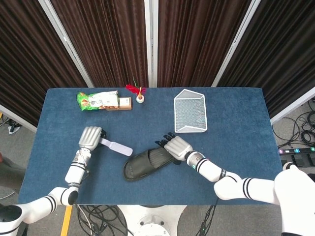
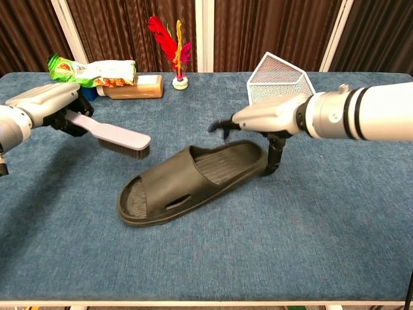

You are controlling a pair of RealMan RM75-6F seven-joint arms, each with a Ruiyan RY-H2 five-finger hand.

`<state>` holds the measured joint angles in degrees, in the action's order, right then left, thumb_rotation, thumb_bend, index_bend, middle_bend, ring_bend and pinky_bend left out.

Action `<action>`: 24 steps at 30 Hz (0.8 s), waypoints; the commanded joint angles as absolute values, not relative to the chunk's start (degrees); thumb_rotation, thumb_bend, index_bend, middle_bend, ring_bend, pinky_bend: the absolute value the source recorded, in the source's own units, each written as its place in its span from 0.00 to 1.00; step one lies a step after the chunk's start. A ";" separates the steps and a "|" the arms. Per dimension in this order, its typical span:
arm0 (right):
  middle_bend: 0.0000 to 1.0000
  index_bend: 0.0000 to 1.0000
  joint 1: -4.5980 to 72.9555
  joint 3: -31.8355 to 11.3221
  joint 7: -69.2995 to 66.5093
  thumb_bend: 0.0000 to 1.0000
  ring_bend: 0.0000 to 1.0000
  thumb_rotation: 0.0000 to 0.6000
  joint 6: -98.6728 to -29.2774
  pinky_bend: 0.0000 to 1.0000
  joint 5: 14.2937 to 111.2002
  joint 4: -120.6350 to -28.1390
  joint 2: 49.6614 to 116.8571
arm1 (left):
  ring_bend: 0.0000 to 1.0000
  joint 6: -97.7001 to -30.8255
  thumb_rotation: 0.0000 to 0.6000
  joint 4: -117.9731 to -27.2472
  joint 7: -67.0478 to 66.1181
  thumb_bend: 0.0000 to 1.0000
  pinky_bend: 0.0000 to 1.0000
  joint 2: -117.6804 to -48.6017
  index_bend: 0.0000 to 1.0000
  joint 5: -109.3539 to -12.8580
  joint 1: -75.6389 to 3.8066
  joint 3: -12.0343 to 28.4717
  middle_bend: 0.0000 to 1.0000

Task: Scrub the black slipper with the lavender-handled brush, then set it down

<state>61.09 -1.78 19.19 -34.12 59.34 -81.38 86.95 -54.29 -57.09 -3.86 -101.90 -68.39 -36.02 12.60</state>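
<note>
Where the blue worktop nears its front edge, the black slipper lies flat and sole-down, a moulded slide with a ribbed footbed, its open toe turned toward the front-left corner and its heel toward the right. The right hand hovers over the heel with fingers spread and nothing in them; one dark fingertip reaches down beside the heel's rim, though whether it touches cannot be told. Off to the left of the slipper and apart from it, the left hand grips the lavender-handled brush by its handle, the bristled head pointing toward the slipper and held above the worktop. The handle's end is hidden inside that hand. Near the rear edge sit a white wire-mesh basket tipped on its side, a feather shuttlecock standing upright, and toward the rear-left corner a green snack bag resting on a blue box and a brown bottle. Dark curtains with pale uprights hang behind; loose cables trail on the grey floor to the right.
</note>
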 commanded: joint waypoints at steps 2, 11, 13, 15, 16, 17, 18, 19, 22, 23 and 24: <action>0.02 0.00 59.72 -2.39 18.47 0.18 0.00 1.00 -36.98 0.00 60.97 -85.25 83.22 | 0.49 -54.50 0.87 -57.25 -5.43 0.54 0.90 -101.94 0.43 -67.64 -35.90 12.44 0.55; 0.01 0.00 54.51 -2.07 16.32 0.18 0.00 1.00 -44.24 0.00 65.17 -94.46 72.58 | 0.15 -54.65 0.81 -58.26 -10.42 0.25 0.41 -100.92 0.16 -66.09 -36.03 12.41 0.19; 0.02 0.00 51.74 -0.80 14.94 0.18 0.00 1.00 -47.15 0.00 67.76 -96.90 69.89 | 0.13 -54.29 0.81 -59.61 -11.39 0.22 0.37 -100.04 0.15 -65.35 -35.89 12.44 0.16; 0.02 0.00 49.75 -0.25 13.42 0.18 0.00 1.00 -49.51 0.00 70.05 -98.21 67.74 | 0.12 -54.93 0.81 -61.74 -12.05 0.21 0.36 -98.54 0.14 -65.10 -35.32 12.40 0.14; 0.02 0.00 48.70 0.06 12.64 0.18 0.00 1.00 -50.71 0.00 71.12 -98.74 66.61 | 0.12 -55.70 0.81 -62.97 -12.54 0.21 0.35 -97.56 0.14 -65.31 -34.87 12.20 0.14; 0.03 0.00 47.23 0.53 11.60 0.18 0.00 1.00 -52.39 0.00 72.46 -99.39 65.03 | 0.12 -56.90 0.85 -64.77 -13.12 0.21 0.34 -96.03 0.14 -65.74 -34.11 11.81 0.14; 0.03 0.00 46.02 0.94 10.83 0.18 0.00 1.00 -53.74 0.00 73.43 -99.84 63.79 | 0.12 -57.74 0.89 -66.29 -13.36 0.21 0.34 -94.69 0.14 -66.08 -33.43 11.45 0.14; 0.04 0.00 44.29 1.52 9.69 0.18 0.00 1.00 -55.70 0.00 74.68 -100.36 62.17 | 0.12 -58.66 0.94 -68.46 -13.67 0.21 0.33 -92.65 0.14 -66.37 -32.44 10.92 0.14; 0.06 0.00 39.85 2.73 7.30 0.18 0.00 1.00 -60.71 0.00 76.49 -100.81 59.18 | 0.12 -60.59 1.00 -73.71 -13.85 0.21 0.32 -87.42 0.14 -66.86 -29.98 9.73 0.14; 0.08 0.00 37.52 3.11 6.38 0.18 0.00 1.00 -63.52 0.00 76.87 -100.59 58.66 | 0.12 -62.09 1.00 -75.45 -14.07 0.21 0.31 -85.41 0.14 -67.09 -28.72 9.26 0.14; 0.11 0.00 35.77 3.46 5.81 0.18 0.00 1.00 -65.50 0.00 77.09 -100.19 58.55 | 0.12 -63.41 1.00 -76.48 -13.84 0.21 0.31 -84.08 0.14 -67.55 -27.73 8.90 0.15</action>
<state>40.40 1.98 8.40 -60.47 75.26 -99.93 60.24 -60.10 -72.57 -13.37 -88.20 -66.61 -30.71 10.32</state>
